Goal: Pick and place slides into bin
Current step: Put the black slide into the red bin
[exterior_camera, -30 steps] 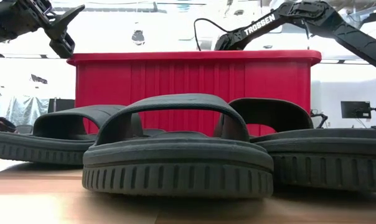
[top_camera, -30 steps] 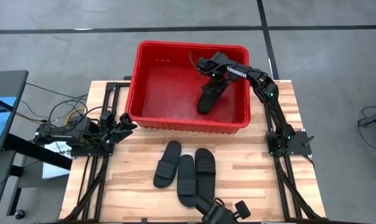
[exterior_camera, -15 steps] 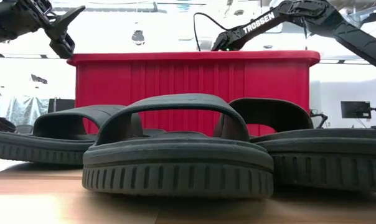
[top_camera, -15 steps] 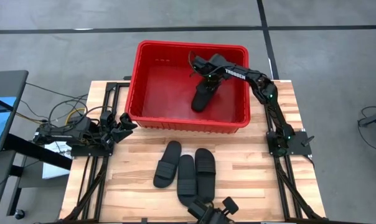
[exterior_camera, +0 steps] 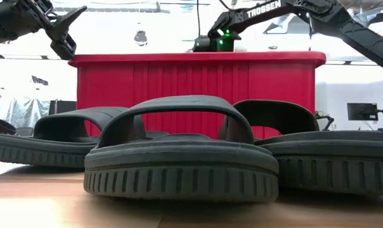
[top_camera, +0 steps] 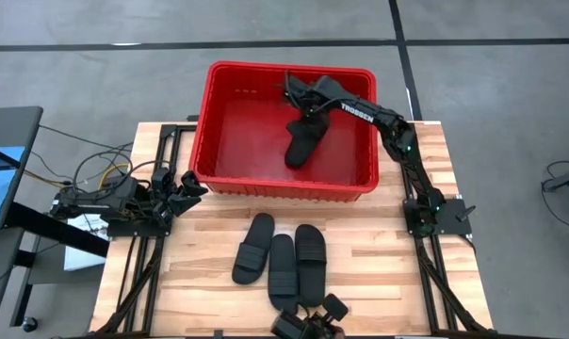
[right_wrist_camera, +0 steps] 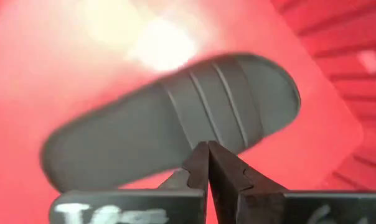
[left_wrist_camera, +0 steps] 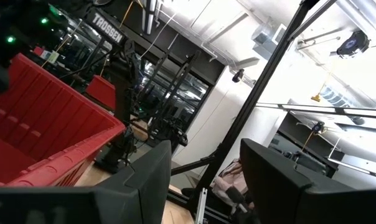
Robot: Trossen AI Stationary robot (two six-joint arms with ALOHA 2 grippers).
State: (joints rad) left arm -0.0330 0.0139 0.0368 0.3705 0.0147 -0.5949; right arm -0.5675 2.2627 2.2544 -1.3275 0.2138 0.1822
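The red bin (top_camera: 202, 141) stands at the table's far middle. My right gripper (top_camera: 303, 105) reaches into it from the right and is shut on one black slide (top_camera: 300, 141), seen strap-up in the right wrist view (right_wrist_camera: 175, 124). Three more black slides (top_camera: 253, 247) (top_camera: 283, 271) (top_camera: 311, 250) lie soles down on the wood in front of the bin; they fill the low view (exterior_camera: 179, 158). My left gripper (top_camera: 186, 188) waits open at the table's left edge, beside the bin's near left corner. My right gripper meets the slide at its long side edge next to the ribbed strap (right_wrist_camera: 200, 134), the fingers coming from above and slanting down. The fingertips (right_wrist_camera: 197, 163) stand close together and hide the exact place of contact. The slide hangs tilted below them, inside the bin.
The bin's front wall (exterior_camera: 198, 82) rises behind the three slides in the low view. Bare wood lies left and right of the slides (top_camera: 398, 254). A small dark device (top_camera: 308, 325) sits at the table's near edge.
My right gripper has gone toward the table's left and far edges and risen, its wrist now showing above the bin's rim. The slide has gone with it across the inside of the bin, staying below the fingers.
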